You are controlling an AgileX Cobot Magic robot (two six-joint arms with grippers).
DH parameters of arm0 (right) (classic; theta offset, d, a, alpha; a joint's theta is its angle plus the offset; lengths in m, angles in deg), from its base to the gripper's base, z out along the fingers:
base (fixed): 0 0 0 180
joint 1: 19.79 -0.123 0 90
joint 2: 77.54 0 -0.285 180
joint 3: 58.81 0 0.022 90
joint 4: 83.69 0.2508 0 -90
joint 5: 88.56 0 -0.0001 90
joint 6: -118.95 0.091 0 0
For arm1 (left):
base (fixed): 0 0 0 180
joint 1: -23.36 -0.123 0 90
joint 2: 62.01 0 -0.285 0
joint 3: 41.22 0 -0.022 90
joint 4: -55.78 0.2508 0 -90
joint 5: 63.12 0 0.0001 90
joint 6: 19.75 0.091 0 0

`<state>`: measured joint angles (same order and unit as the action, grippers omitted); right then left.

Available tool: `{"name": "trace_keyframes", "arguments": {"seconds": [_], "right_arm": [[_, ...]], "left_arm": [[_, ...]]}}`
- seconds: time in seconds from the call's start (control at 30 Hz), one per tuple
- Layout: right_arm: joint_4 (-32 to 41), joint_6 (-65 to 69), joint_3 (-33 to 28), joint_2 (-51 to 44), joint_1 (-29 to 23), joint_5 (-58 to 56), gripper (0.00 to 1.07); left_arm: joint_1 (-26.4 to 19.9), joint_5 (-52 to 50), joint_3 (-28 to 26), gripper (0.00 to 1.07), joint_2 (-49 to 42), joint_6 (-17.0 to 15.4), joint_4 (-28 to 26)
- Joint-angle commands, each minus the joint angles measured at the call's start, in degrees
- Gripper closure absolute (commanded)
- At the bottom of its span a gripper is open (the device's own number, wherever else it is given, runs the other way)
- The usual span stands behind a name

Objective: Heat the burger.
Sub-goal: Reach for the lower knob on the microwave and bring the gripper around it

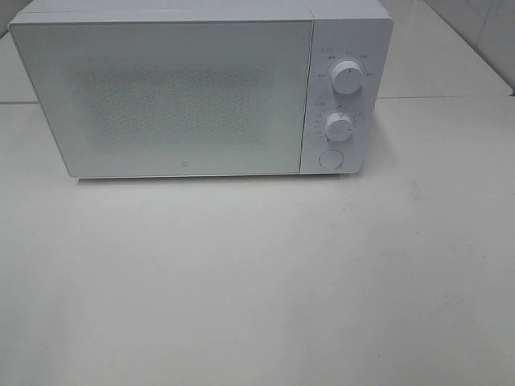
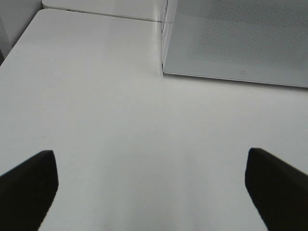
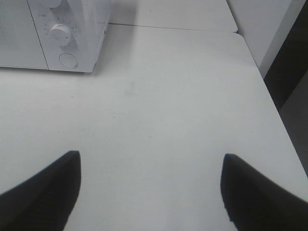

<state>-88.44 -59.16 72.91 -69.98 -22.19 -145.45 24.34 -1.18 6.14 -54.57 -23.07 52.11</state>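
The burger is out of view in every frame. A white microwave (image 1: 185, 88) stands at the back of the table with its door shut; its corner shows in the left wrist view (image 2: 231, 43) and its control panel in the right wrist view (image 3: 57, 38). My left gripper (image 2: 151, 187) hangs open over bare tabletop in front of the microwave's left corner, nothing between its black fingers (image 2: 29, 187). My right gripper (image 3: 151, 187) is open too, empty, over the table to the right of the microwave. Neither arm appears in the exterior high view.
The microwave carries two round knobs (image 1: 348, 77) (image 1: 339, 126) and a round button (image 1: 331, 158) on its right panel. The white table (image 1: 257, 281) stretches in front of it. Its right edge (image 3: 269, 91) drops off beside a dark gap.
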Motion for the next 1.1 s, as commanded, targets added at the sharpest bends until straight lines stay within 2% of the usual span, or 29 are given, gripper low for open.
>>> {"name": "trace_keyframes", "arguments": {"seconds": [0.03, 0.83, 1.1], "right_arm": [[-0.1, 0.3, -0.3, -1.5, 0.5, 0.0, 0.31], [-0.3, 0.3, 0.0, -1.5, 0.5, 0.2, 0.31], [-0.2, 0.3, 1.3, 3.8, 0.5, 4.3, 0.31]], "left_arm": [[-0.1, -0.7, 0.2, 0.08, -1.4, 0.2, -0.5], [-0.1, -0.7, 0.2, 0.08, -1.4, 0.2, -0.5], [-0.1, -0.7, 0.2, 0.08, -1.4, 0.2, -0.5]]}}
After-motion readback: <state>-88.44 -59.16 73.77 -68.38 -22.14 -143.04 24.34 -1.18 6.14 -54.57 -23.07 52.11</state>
